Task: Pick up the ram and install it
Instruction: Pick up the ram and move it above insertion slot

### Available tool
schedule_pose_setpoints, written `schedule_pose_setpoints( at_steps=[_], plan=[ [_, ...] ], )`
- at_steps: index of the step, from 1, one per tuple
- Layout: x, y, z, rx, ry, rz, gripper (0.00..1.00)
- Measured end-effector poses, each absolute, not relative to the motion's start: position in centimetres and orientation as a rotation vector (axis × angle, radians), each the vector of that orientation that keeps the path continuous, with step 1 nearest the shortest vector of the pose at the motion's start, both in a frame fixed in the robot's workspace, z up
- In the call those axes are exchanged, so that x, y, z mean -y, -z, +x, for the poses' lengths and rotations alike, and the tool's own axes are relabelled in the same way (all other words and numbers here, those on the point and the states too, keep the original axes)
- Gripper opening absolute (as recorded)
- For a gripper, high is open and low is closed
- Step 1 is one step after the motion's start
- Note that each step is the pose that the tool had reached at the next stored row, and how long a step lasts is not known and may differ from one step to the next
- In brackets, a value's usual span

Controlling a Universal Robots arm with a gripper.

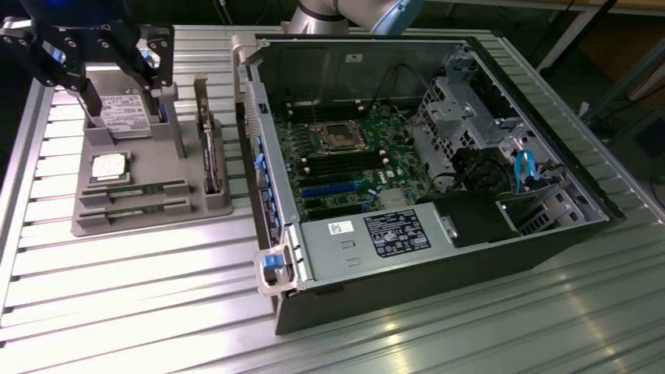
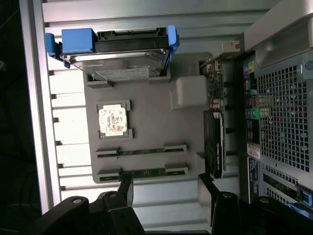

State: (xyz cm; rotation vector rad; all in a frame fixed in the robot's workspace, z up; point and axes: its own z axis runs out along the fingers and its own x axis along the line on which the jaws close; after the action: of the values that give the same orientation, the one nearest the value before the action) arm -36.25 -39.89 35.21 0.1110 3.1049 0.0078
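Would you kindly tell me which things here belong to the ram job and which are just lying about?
Job: gripper, open; two ram sticks in the grey holder; motherboard.
Lying about: hard drive; processor chip; black card.

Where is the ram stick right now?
Two ram sticks sit in slots of the grey holder, on the exterior view's left of the computer case, beside the square processor chip.

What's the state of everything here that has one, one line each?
gripper: open, empty, above the holder
ram sticks: both lying in holder slots, not gripped
processor: flat in its recess
hard drive: standing on edge in the holder
computer case: side open, board exposed
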Motion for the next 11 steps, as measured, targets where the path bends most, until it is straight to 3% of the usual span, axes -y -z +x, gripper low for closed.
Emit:
schedule_pose_setpoints(
  at_steps=[11],
  plan=[
    [39.9,-33.4,-36.2,-3.105,-0.008,0.111,0.64]
  ],
)
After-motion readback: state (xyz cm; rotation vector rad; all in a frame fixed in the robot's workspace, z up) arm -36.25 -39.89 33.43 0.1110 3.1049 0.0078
